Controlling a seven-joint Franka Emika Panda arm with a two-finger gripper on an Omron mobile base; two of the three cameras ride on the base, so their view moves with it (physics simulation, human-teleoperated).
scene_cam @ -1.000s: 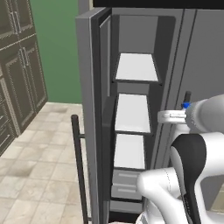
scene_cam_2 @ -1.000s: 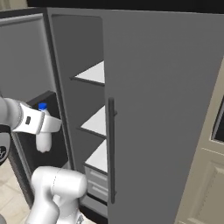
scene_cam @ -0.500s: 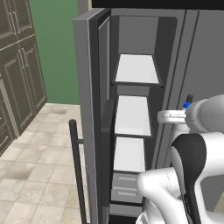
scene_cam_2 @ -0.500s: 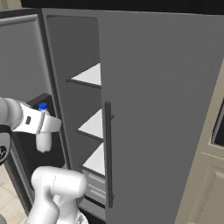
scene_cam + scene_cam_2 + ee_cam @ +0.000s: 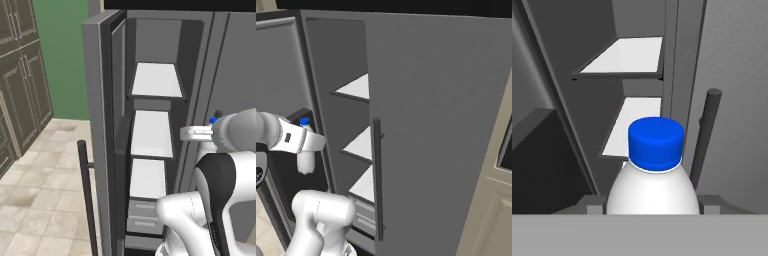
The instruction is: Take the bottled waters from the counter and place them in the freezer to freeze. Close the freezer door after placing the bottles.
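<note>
A whitish bottle with a blue cap (image 5: 654, 185) stands upright in my gripper (image 5: 654, 206), which is shut on its body. In the right base view the bottle (image 5: 305, 161) hangs in the gripper (image 5: 306, 142) in front of the open freezer (image 5: 341, 75). The left base view shows its blue cap (image 5: 214, 120) and part of its body behind my gripper (image 5: 192, 133), level with the middle white shelf (image 5: 150, 135). The freezer door (image 5: 100, 125) stands wide open to the left, with its dark bar handle (image 5: 86, 190) facing out. The counter is out of view.
The plain grey door (image 5: 431, 125) with its long dark handle (image 5: 377, 175) is closed to the right of the freezer. Grey drawers (image 5: 142, 217) sit under the lowest shelf. Dark panelled cabinets (image 5: 20, 85) and a tiled floor (image 5: 45, 200) lie at the left.
The whole picture has slid a little leftward in the right base view, so the base has moved. The bottle stays in the gripper at the same height.
</note>
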